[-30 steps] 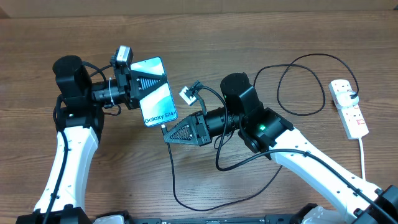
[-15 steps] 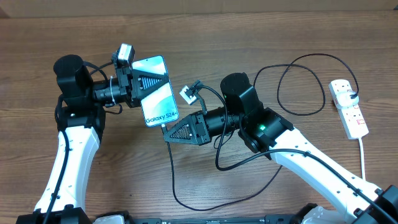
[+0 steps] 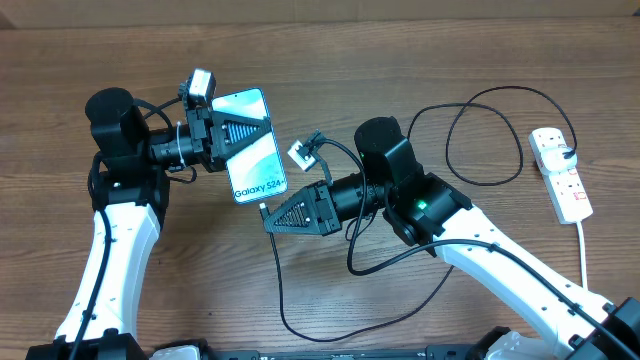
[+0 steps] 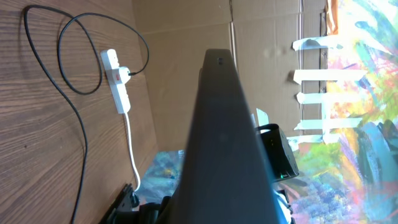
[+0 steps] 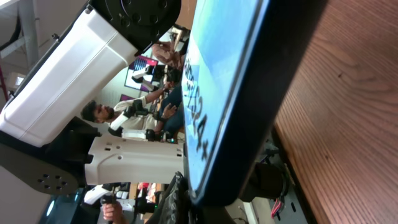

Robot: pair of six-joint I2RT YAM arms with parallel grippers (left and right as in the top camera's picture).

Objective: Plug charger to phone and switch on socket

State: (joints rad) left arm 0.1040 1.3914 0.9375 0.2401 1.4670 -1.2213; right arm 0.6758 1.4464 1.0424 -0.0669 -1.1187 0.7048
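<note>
Overhead view, findings as follows. My left gripper (image 3: 236, 134) is clenched on the phone (image 3: 258, 160), grasping it near its upper end and holding it off the table (image 3: 400, 60), screen up, with the "Galaxy S24" lettering at the lower short edge.

My right gripper (image 3: 272, 214) is closed on the charger (image 3: 278, 290) close to its free end. The connector tip (image 3: 262, 207) sits right at the lower short edge of the phone. Whether it is seated in the port cannot be told from this view.

From my right fingers the charger drops toward the near edge of the table, curves round to the right under my right arm, and forms a loop near the far right. It ends at a white plug (image 3: 568, 152) in the socket (image 3: 560, 178).

The socket lies flat at the right side of the table, well apart from both grippers, with a white cord (image 3: 584, 250) trailing toward the near edge. The position of its switches cannot be read.

Left wrist view: the phone (image 4: 224, 143) is seen edge-on as a dark bar; the socket (image 4: 118, 84) and looped charger (image 4: 74, 106) lie beyond it.

Right wrist view: the phone (image 5: 217, 74) fills the frame very close, above the table (image 5: 348, 124). The connector is not visible here.
</note>
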